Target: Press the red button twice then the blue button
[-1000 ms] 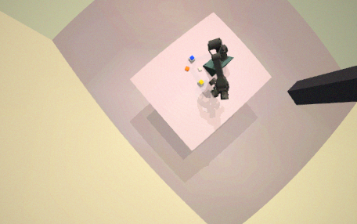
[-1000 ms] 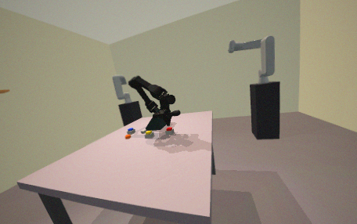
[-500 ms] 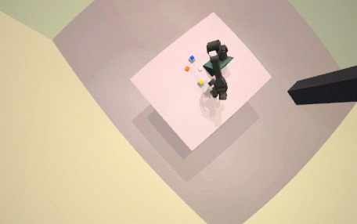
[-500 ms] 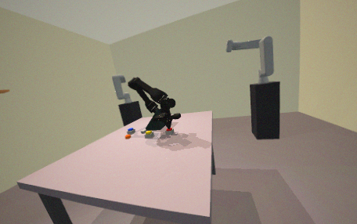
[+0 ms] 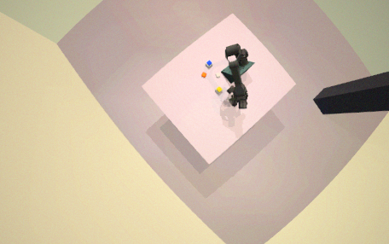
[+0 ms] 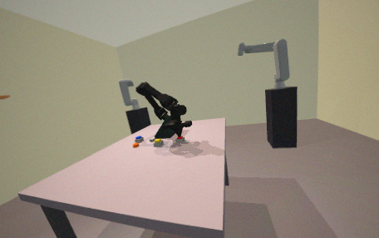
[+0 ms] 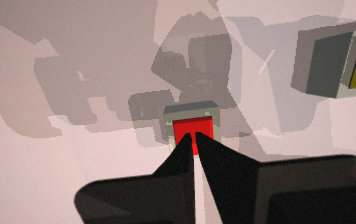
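My gripper is shut, pointing down with its fingertips over the cap of the red button. The tips are at or very close to the cap; I cannot tell whether they touch it or push it down. In the top view the arm hides the red button. The blue button stands on a grey base at the other end of the group, well away from the gripper.
The yellow button stands beside the red one. An orange block lies near the blue button. A small whitish block lies between the blue button and the arm's base.
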You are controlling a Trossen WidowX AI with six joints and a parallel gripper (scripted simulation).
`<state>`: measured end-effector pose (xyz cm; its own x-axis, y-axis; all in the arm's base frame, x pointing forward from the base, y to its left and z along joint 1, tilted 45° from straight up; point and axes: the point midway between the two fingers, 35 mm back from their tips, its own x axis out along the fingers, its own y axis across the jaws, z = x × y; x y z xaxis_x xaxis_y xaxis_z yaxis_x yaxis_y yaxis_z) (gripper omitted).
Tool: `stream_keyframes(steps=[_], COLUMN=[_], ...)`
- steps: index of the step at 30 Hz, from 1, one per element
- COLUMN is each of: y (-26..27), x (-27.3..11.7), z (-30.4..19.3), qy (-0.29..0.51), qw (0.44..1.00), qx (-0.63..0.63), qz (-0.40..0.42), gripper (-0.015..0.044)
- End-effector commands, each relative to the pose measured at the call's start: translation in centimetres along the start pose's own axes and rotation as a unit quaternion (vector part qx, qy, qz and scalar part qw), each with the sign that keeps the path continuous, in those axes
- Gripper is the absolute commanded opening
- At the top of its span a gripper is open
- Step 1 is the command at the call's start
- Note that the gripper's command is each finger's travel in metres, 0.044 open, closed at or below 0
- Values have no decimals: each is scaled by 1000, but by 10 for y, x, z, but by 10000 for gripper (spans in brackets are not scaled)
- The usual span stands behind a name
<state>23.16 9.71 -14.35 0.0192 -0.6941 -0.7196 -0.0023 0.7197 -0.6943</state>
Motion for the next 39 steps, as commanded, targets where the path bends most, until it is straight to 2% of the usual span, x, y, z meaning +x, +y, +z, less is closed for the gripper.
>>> stream_keyframes(steps=[1, 3, 6, 12, 17, 22, 31, 39], y=[-1, 0, 0, 0, 1, -2, -133, -262], x=[2, -3, -30, -36, -92, -96, -116, -111], z=[-1, 0, -1, -1, -1, 0, 44, 29], qy=[0, 0, 1, 1, 1, 1, -2, -8], qw=[1000, 1000, 1000, 1000, 1000, 1000, 999, 1000], qx=[-5, -1, -5, -5, -6, -6, -16, -14], qz=[-3, 0, -2, -3, -2, -1, 30, 27], gripper=[20, 20, 20, 20, 20, 20, 20, 20])
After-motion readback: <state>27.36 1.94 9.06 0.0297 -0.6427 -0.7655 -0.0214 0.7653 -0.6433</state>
